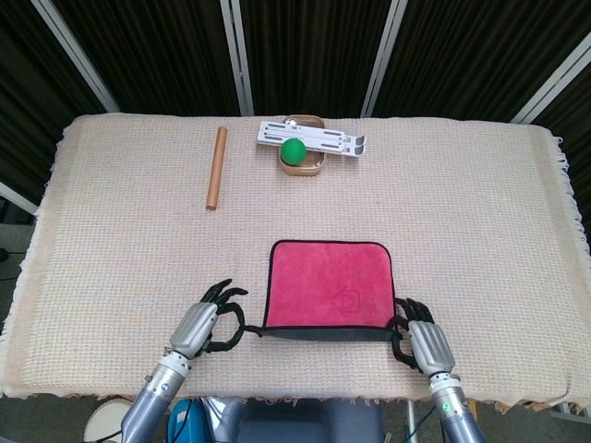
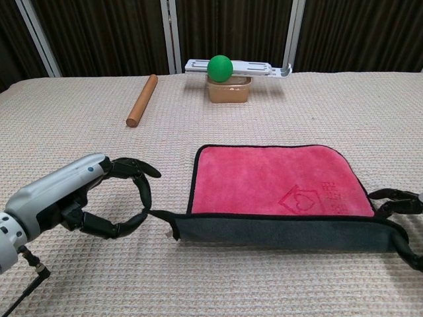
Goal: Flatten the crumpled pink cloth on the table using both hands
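While the pink cloth (image 1: 328, 284) lies spread at lower centre, the left hand (image 1: 198, 328) and right hand (image 1: 424, 343) each pinch a near corner, dark underside folded up.

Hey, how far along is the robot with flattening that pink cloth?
Mostly done: the pink cloth lies spread smooth on the table, its pink face showing no wrinkles. In hand: the left robot hand and the right robot hand each pinch a near corner, and the near edge is lifted, showing its dark underside. Left: lay that edge down and let go.
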Controlling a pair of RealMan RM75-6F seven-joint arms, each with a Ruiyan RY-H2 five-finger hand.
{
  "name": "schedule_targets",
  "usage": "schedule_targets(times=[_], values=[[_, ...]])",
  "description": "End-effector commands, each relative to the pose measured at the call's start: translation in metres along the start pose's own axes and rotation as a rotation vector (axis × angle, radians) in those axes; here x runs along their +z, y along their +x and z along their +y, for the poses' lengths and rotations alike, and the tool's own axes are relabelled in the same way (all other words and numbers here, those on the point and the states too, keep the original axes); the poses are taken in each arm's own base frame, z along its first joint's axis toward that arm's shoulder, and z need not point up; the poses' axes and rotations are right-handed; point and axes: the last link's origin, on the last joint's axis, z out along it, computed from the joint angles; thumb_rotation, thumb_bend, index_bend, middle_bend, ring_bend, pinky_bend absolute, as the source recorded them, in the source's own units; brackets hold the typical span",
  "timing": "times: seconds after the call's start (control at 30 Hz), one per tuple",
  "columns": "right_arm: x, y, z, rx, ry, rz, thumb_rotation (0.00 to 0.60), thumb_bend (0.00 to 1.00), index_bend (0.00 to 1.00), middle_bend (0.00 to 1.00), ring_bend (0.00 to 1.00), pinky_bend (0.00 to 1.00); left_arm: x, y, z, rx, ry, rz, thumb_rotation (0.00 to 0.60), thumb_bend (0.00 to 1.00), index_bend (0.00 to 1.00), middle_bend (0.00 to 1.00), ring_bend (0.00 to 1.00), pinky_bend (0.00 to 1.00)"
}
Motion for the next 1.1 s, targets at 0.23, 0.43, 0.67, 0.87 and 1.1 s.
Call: schedule_targets(times=[0.23,0.43,0.67,0.87,1.1], values=[[-0.009,0.005,0.005,-0.021,0.008,-0.045,0.600,0.42,0.00,0.00,0.00,0.00,-0.004,0.004,-0.003,0.011,0.025,-0.078,0.600,0.34,0.33,0.10,0.00,0.00],[-0.018,0.019,0.005,-0.037,0.017,-0.011,0.600,0.40,0.00,0.00,0.00,0.00,-0.014,0.027,-0.005,0.018,0.029,-0.041,0.600,0.31,0.29,0.10,0.00,0.00],[-0.026,0.050,0.009,-0.057,0.028,0.085,0.600,0.39,0.00,0.00,0.00,0.00,-0.037,0.079,-0.011,0.089,0.041,0.091,0.600,0.24,0.27,0.10,0.00,0.00],[-0.024,0.077,0.025,-0.119,0.021,0.138,0.600,0.40,0.00,0.00,0.00,0.00,-0.086,0.136,-0.038,0.422,0.136,0.258,0.600,0.14,0.20,0.07,0.00,0.00],[-0.024,0.098,0.043,-0.205,0.007,0.210,0.600,0.37,0.00,0.00,0.00,0.00,-0.142,0.171,-0.062,0.670,0.316,0.392,0.600,0.09,0.17,0.03,0.00,0.00]])
